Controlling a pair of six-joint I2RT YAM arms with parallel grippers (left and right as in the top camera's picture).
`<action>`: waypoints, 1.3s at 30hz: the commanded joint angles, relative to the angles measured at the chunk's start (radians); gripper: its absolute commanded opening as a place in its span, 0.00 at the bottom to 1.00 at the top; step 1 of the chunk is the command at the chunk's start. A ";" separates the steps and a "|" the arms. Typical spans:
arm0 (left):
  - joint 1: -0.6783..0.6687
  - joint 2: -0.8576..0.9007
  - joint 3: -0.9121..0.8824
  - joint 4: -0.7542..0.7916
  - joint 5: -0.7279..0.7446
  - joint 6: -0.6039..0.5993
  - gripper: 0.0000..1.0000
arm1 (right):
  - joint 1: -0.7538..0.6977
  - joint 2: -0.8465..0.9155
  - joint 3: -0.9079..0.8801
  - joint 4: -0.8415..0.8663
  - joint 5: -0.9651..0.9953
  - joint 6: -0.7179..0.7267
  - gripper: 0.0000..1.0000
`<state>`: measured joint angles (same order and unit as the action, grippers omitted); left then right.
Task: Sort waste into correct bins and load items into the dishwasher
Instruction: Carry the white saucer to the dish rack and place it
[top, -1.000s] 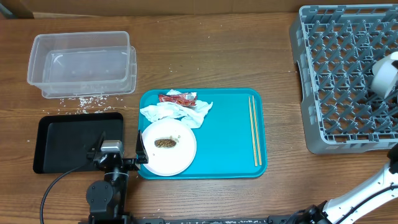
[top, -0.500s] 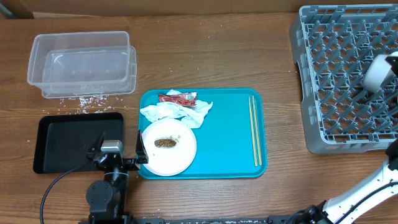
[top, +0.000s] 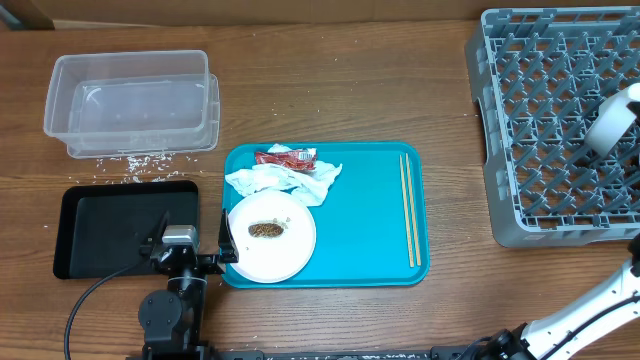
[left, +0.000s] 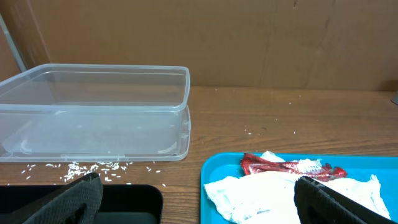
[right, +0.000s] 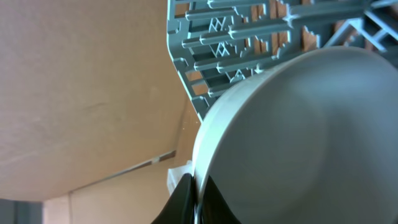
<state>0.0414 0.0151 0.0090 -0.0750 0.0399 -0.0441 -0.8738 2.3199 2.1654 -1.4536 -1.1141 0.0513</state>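
Over the grey dish rack (top: 545, 120), right gripper (right: 196, 194) clamped on white bowl (right: 298, 137) rim, left gripper (left: 198, 196) wide open beside black tray (top: 100, 232).

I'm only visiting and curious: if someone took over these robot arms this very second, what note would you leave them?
Left fingers: open, empty, raised at the turquoise tray's left end, beside the black tray.
Right fingers: shut on the rim of a white bowl, held over the dish rack's right side.
Done: nothing visibly sorted; clear tub and black tray hold no waste that I can see.
Left: set the bowl in the rack; napkin, red wrapper, plate with food scrap, and chopsticks all lie on the turquoise tray; rice grains lie by the tub.
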 joint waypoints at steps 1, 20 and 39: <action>0.005 -0.010 -0.005 -0.002 -0.006 0.022 1.00 | -0.041 -0.023 -0.005 -0.052 0.103 0.002 0.06; 0.005 -0.010 -0.005 -0.002 -0.006 0.022 1.00 | -0.053 -0.300 -0.005 -0.076 0.328 0.133 0.45; 0.005 -0.010 -0.004 -0.002 -0.006 0.022 1.00 | 0.135 -0.294 -0.053 0.057 1.084 0.415 0.12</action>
<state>0.0414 0.0151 0.0090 -0.0753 0.0399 -0.0441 -0.7700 2.0354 2.1471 -1.4204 -0.2913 0.3389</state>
